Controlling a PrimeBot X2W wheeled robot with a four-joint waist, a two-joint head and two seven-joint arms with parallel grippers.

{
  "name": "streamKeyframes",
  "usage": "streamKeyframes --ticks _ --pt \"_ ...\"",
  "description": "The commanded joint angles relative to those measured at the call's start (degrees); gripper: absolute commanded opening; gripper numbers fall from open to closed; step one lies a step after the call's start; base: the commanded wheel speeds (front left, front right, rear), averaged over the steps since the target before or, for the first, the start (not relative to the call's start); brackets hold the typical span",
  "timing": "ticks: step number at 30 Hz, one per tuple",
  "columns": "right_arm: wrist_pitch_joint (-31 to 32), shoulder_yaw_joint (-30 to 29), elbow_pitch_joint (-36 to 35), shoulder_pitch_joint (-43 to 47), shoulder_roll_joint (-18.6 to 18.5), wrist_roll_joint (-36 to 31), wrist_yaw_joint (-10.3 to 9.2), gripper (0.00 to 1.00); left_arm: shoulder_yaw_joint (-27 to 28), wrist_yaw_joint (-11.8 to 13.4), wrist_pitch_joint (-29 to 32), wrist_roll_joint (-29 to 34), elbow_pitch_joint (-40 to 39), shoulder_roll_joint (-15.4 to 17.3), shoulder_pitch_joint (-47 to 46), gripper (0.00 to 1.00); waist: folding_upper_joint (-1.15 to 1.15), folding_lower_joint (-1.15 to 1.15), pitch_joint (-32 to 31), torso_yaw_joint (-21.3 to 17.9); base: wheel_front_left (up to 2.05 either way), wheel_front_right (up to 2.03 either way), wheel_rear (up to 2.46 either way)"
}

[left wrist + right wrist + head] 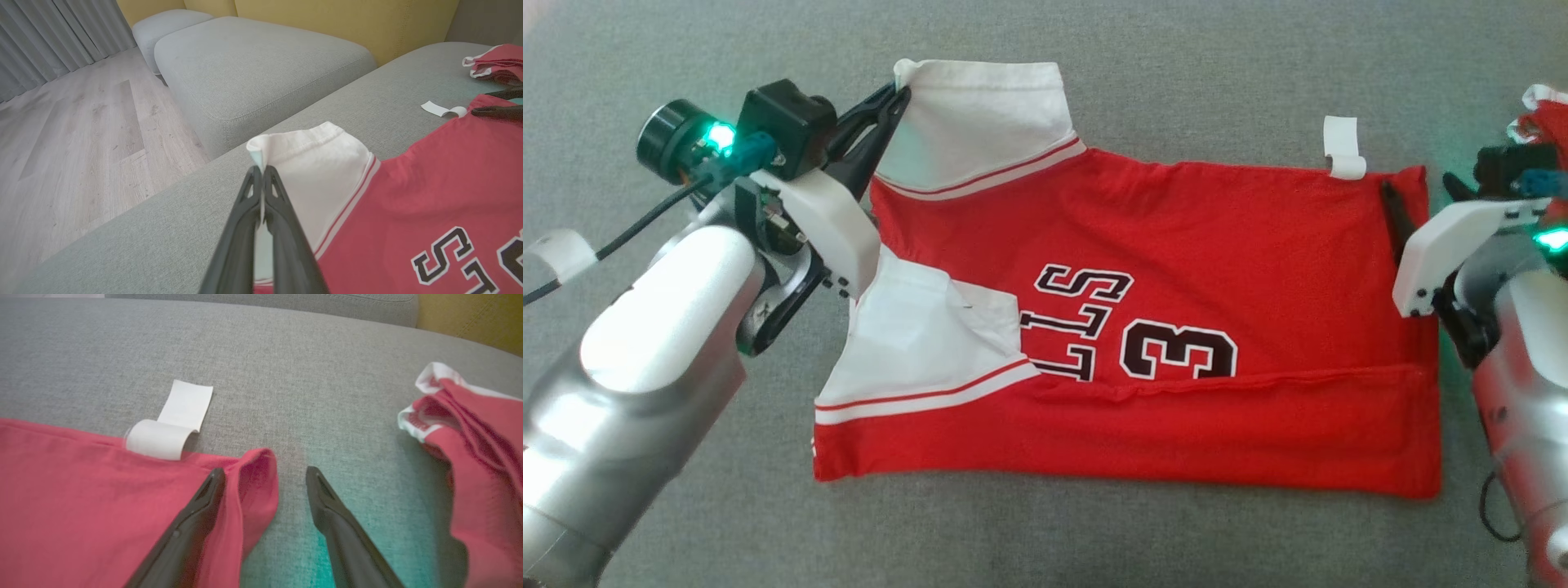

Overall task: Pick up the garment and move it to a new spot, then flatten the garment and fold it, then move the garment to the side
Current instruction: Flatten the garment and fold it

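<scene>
Fold step is judged to be in hand: the red garment [1176, 245] is laid flat across the middle of the grey cushion [1217, 65], with its lower edge turned up and the lower white sleeve [915, 343] tucked in. The upper white sleeve [980, 122] is pinched at its corner by the left gripper [894, 102], fingers pressed together on the cloth at upper left of the head view. The right gripper [265, 473] is spread wide at the right edge, one finger against the red hem corner, the other on bare cushion — nothing is clamped. Next, a closed grip on that corner is probably needed so both top corners can be carried down together. A curled white strip [1343, 147] is touching the top hem and a second red garment [1543, 114] is bunched just beside the right arm — either could be snagged.
</scene>
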Motion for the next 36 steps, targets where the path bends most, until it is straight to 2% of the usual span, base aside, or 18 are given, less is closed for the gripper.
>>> streamKeyframes --ticks 1,4,6,13,22,27,32,36 --pt "-1.0 1.2 -0.2 -2.1 -0.6 -0.4 -0.05 1.0 2.4 0.5 0.2 0.0 -1.6 2.7 -1.6 0.0 0.0 0.0 0.3 0.1 0.0 0.0 0.0" --pt "-2.0 2.0 2.0 -3.2 -0.4 -0.6 -0.05 1.0 2.5 0.6 0.3 -0.2 -1.6 2.9 -1.6 0.0 0.0 0.0 0.5 0.1 0.0 0.0 0.0" --pt "-2.4 2.8 3.4 -3.8 -0.1 -0.4 -0.05 0.0 2.5 0.7 0.5 -0.4 -1.2 3.1 -1.6 0.0 0.0 0.0 0.4 -0.1 0.0 0.0 0.0" --pt "-5.7 5.6 4.5 -7.0 0.0 1.6 -0.05 0.0 3.5 1.5 -0.1 -0.6 1.5 3.9 -2.5 0.0 0.0 0.0 0.1 -1.0 0.0 0.0 0.0" --pt "-11.0 8.3 1.3 -13.3 0.2 8.9 -0.05 0.0 5.0 2.2 -3.5 1.8 9.7 3.9 -9.3 0.0 0.0 0.0 2.2 -3.3 0.0 0.0 0.0" --pt "-13.1 10.7 -0.2 -16.1 0.3 12.7 -0.05 0.0 4.7 2.1 -6.5 4.3 16.3 1.9 -15.2 0.0 0.0 0.0 3.6 -4.6 0.0 0.0 0.0" --pt "-15.9 12.2 0.2 -18.3 0.0 15.3 -0.05 0.0 4.8 3.4 -11.5 6.5 22.6 -0.5 -20.5 0.0 0.0 0.0 4.3 -5.1 0.0 0.0 0.0" --pt "-17.3 14.3 0.8 -18.4 -0.4 17.1 -0.05 0.0 4.3 2.5 -14.0 6.6 27.0 -2.5 -21.2 0.0 0.0 0.0 4.1 -4.8 0.0 0.0 0.0"
